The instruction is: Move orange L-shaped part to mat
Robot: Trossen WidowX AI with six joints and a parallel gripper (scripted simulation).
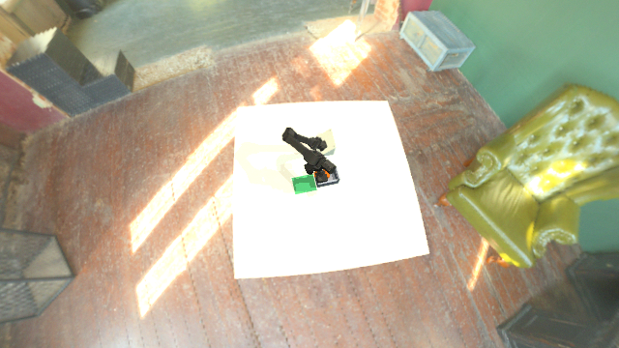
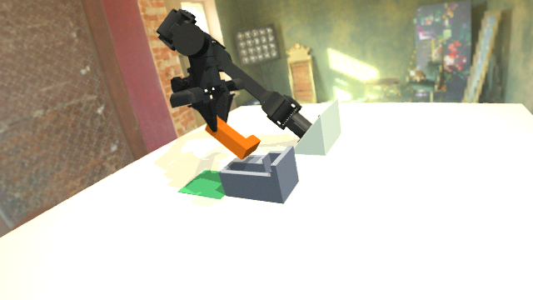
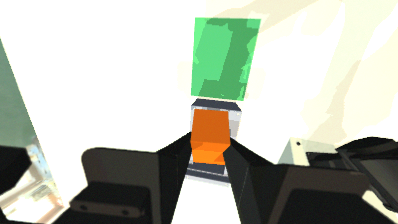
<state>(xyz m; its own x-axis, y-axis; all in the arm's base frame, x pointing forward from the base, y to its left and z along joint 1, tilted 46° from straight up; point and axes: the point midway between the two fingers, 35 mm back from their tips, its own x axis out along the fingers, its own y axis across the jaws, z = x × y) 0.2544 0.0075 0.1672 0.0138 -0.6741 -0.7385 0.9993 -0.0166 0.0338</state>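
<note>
My gripper (image 2: 214,121) is shut on the upper end of the orange L-shaped part (image 2: 233,141). The part hangs tilted in the air, its L-shaped end lowest, just above the grey tray (image 2: 260,177) and clear of the pocket. In the wrist view the orange part (image 3: 210,136) sits pinched between the two fingers of the gripper (image 3: 207,155), with the tray (image 3: 214,145) below it. The green mat (image 2: 204,184) lies flat on the table beside the tray, on its left in the overhead view; it also shows in the wrist view (image 3: 225,59). In the overhead view the gripper (image 1: 319,170) is over the tray (image 1: 328,178), next to the mat (image 1: 305,185).
A pale wedge-shaped block (image 2: 321,132) at the arm's base stands behind the tray. The white table top (image 1: 324,188) extends widely on all sides. A yellow armchair (image 1: 542,179) stands on the floor off the table.
</note>
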